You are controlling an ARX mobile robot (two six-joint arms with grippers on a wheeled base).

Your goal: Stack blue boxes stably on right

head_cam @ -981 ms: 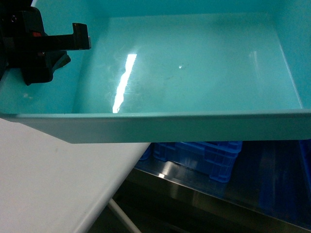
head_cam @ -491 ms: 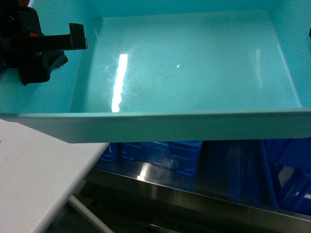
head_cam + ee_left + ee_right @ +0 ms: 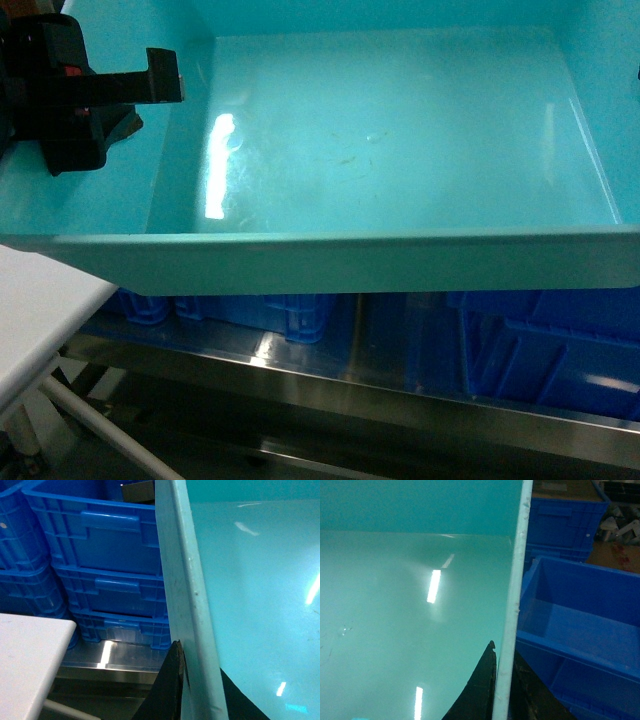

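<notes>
The light turquoise tub point(image 3: 380, 140) fills the head view, held up in the air between both arms. My left gripper point(image 3: 150, 85) is shut on the tub's left wall, with one finger outside and one inside the rim point(image 3: 192, 630). My right gripper point(image 3: 504, 655) is shut on the right wall rim point(image 3: 517, 580) in the same way; in the head view it lies at the frame's right edge. An open dark-blue crate point(image 3: 580, 605) sits just right of the tub and below it, also seen under the tub's front wall point(image 3: 550, 350).
Stacked dark-blue crates point(image 3: 95, 545) stand on a steel shelf point(image 3: 350, 385) to the lower left point(image 3: 250, 308). A white table corner point(image 3: 40, 300) juts in at the left. More blue crates point(image 3: 560, 520) stand behind the open one.
The tub has travelled right with both grippers on it. The white table slid off to the left, the crates below shifted left, and a dark-blue crate came in at the lower right.
</notes>
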